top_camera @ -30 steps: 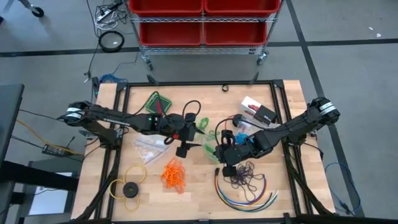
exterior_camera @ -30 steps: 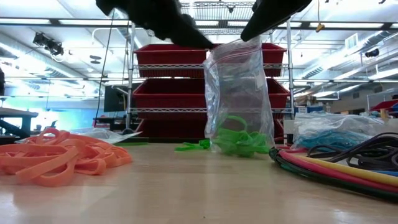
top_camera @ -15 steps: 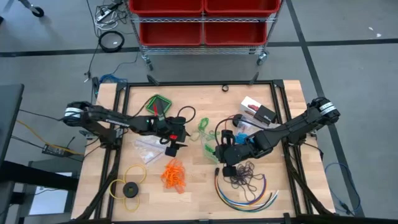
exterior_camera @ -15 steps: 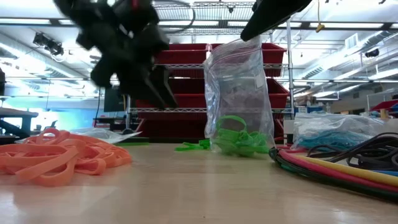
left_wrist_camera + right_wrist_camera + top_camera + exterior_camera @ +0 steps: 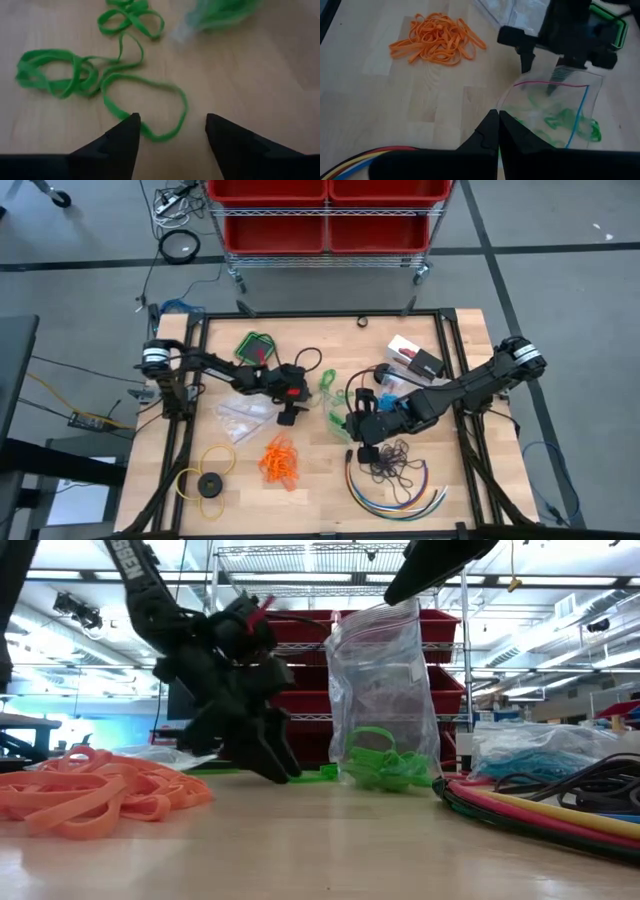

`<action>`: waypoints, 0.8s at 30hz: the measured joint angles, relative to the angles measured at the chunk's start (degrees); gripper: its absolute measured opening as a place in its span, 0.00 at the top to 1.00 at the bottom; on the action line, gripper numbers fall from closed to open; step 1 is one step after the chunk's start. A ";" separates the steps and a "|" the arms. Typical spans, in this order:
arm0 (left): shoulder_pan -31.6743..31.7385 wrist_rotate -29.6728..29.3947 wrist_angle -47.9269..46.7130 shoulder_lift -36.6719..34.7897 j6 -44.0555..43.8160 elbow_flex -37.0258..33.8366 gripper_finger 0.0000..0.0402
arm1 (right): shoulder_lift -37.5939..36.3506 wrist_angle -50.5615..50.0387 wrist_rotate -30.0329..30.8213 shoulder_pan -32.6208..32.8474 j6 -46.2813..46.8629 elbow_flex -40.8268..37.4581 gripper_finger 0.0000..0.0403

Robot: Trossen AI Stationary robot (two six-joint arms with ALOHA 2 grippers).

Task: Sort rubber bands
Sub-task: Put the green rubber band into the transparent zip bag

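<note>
From above, the left pincer [image 5: 288, 416] sits low over the middle of the table [image 5: 320, 490], its fingers spread apart and empty, just beside a few loose green rubber bands [image 5: 326, 388]. The right pincer [image 5: 352, 412] is pinched shut on the top edge of a clear bag [image 5: 340, 418] that stands near the table's centre with green bands inside. A heap of orange rubber bands [image 5: 280, 460] lies toward the front edge, dark purple rubber bands [image 5: 392, 462] lie in front of the right arm, and curved multicoloured cables [image 5: 395, 492] wrap around them.

At table height, the left pincer [image 5: 268, 762] reaches down almost to the wood, beside the upright bag [image 5: 382, 690], whose bottom holds a clump of green loops. The orange pile [image 5: 90, 795] lies in the foreground to one side, the cables [image 5: 540, 810] to the other, and blue rubber bands [image 5: 540, 762] show inside another clear bag behind them.

The left wrist camera shows two dark fingertips [image 5: 120, 145] set wide, with one green loop [image 5: 145, 107] lying on the wood between and just ahead of them, more green loops farther on.

The right wrist camera shows its own fingers [image 5: 490, 132] pressed together on the bag's rim [image 5: 550, 107], the left arm beyond the bag, and the orange heap [image 5: 437, 39] well apart.
</note>
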 joint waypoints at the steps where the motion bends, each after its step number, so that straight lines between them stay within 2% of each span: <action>1: 0.20 0.55 -0.22 1.26 -0.45 0.76 0.45 | 0.00 0.03 0.01 0.00 0.00 0.00 1.00; 3: 0.54 1.50 -0.99 2.73 -0.40 2.03 0.55 | 0.00 -0.05 -0.01 0.00 -0.02 0.00 1.00; 7: 0.55 3.13 -2.61 3.59 2.34 3.28 0.91 | 0.00 -0.07 0.01 0.02 0.02 0.00 1.00; 8: 0.56 3.74 -3.28 3.44 2.57 3.48 0.95 | 0.00 -0.01 0.01 0.02 0.02 0.00 1.00; 14: -1.41 4.60 -10.68 -1.25 2.39 4.33 0.99 | 0.00 -0.05 -0.01 0.04 0.04 0.00 1.00; 19: -5.76 6.02 -16.03 -10.83 2.54 4.88 0.99 | 0.00 -0.09 0.01 0.04 0.02 0.00 1.00; 24: -9.15 6.15 -15.01 -20.73 2.64 4.88 1.00 | 0.00 0.14 0.01 0.04 0.04 0.00 1.00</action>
